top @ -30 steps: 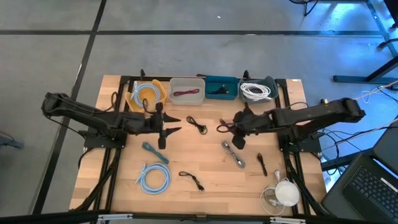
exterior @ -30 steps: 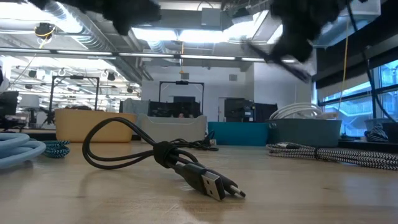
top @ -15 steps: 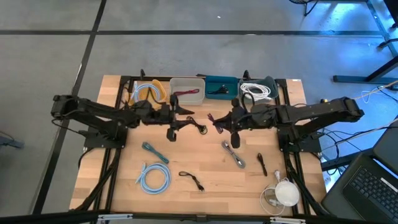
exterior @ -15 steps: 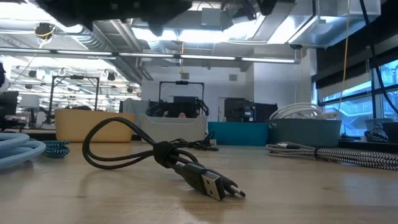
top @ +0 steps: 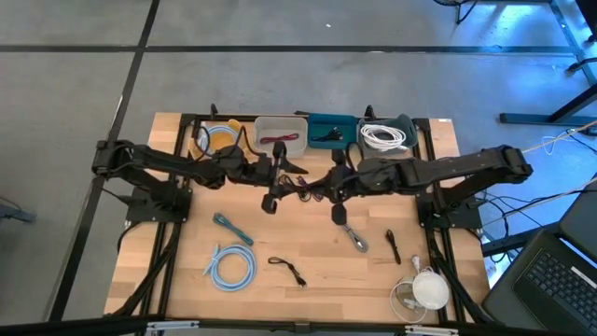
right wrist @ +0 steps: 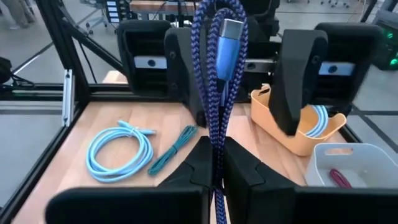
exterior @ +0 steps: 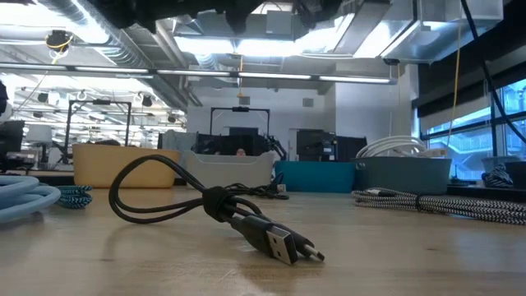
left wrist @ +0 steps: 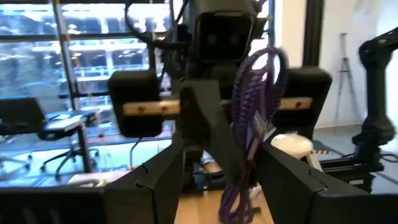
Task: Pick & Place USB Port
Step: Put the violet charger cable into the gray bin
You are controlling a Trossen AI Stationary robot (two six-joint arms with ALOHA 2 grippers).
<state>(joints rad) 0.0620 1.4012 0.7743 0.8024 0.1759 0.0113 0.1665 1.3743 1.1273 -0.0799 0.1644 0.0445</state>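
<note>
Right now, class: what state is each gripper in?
Left gripper: open, its fingers either side of the purple braided cable.
Right gripper: shut on the purple braided cable.

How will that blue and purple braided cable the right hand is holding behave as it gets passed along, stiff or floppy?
Probably floppy: the braided cable stands in a folded loop above the right hand, shut on it, so the free part may sway. It looks light, since a pinch holds it up. The left hand sits open around the loop, so it could slip sideways unless gripped near the fold.

Wooden counter (top: 308, 245), four bins (top: 281, 133) along the far edge, light blue cable coil (top: 230, 266), black cable (top: 287, 270), white cable (top: 424, 289)
</note>
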